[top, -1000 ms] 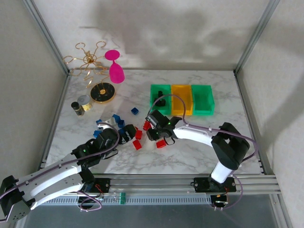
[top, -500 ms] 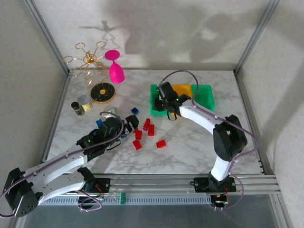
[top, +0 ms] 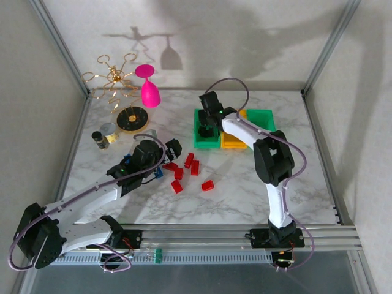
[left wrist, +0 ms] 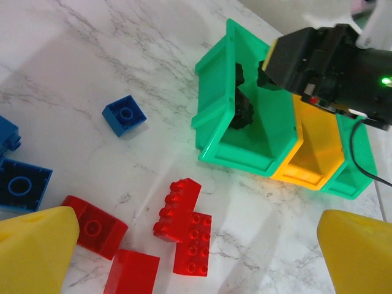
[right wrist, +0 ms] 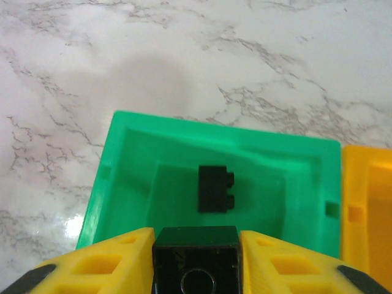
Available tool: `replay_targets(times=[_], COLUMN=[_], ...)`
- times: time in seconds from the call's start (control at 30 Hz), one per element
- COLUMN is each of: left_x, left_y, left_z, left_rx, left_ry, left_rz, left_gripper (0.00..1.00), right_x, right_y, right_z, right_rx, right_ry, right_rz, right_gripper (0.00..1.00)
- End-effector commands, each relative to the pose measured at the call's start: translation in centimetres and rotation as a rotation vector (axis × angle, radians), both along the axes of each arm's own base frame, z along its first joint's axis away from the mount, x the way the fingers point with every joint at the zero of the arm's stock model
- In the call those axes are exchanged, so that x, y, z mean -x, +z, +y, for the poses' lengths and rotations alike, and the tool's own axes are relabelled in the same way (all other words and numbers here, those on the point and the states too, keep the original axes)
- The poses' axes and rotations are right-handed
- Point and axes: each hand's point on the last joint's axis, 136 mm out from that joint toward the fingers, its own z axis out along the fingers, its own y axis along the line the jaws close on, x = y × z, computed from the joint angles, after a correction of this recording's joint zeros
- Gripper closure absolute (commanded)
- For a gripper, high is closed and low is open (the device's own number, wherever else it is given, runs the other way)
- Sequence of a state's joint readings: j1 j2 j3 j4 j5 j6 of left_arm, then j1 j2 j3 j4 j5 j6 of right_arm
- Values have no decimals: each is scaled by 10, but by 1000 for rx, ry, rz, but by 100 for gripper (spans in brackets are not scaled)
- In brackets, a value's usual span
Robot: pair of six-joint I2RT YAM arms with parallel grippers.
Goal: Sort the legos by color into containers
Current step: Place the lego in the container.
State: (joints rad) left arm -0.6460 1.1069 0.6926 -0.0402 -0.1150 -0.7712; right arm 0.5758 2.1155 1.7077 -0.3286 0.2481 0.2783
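Note:
My right gripper hangs over the left green bin, shut on a black brick. Another black brick lies on that bin's floor. The orange-yellow bin and the second green bin stand to its right. My left gripper is open above the loose legos, its yellow fingers wide apart. Below it lie two touching red bricks, two more red bricks and blue bricks. Several red bricks are scattered mid-table.
A gold wire stand on a black-and-gold disc and a pink glass stand at the back left. Two small jars sit near the left edge. Metal frame posts border the table.
My right gripper has carried the black brick from the pile up to the left green bin. My left gripper has reached right and forward, over the red bricks.

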Motion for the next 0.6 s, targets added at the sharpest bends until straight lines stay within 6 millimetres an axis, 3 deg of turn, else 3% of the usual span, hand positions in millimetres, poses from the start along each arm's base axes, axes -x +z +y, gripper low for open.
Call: replay_targets(times=[0.0, 0.13, 0.27, 0.57], left_x=[-8, -8, -6, 7], left_y=[16, 17, 23, 24], left_z=[-4, -4, -5, -6], left_rx=[13, 13, 28, 66], left_ry=[-15, -17, -23, -47], left_rz=[-40, -38, -48, -45], left_gripper=[0, 0, 0, 0], right_x=[-15, -15, -9, 39], right_y=[5, 11, 33, 65], right_z=[3, 5, 3, -11], right_rx=[22, 14, -12, -120], right_ry=[-7, 4, 13, 38], right_rz=[-42, -44, -70, -61], right_gripper=[56, 52, 51, 44])
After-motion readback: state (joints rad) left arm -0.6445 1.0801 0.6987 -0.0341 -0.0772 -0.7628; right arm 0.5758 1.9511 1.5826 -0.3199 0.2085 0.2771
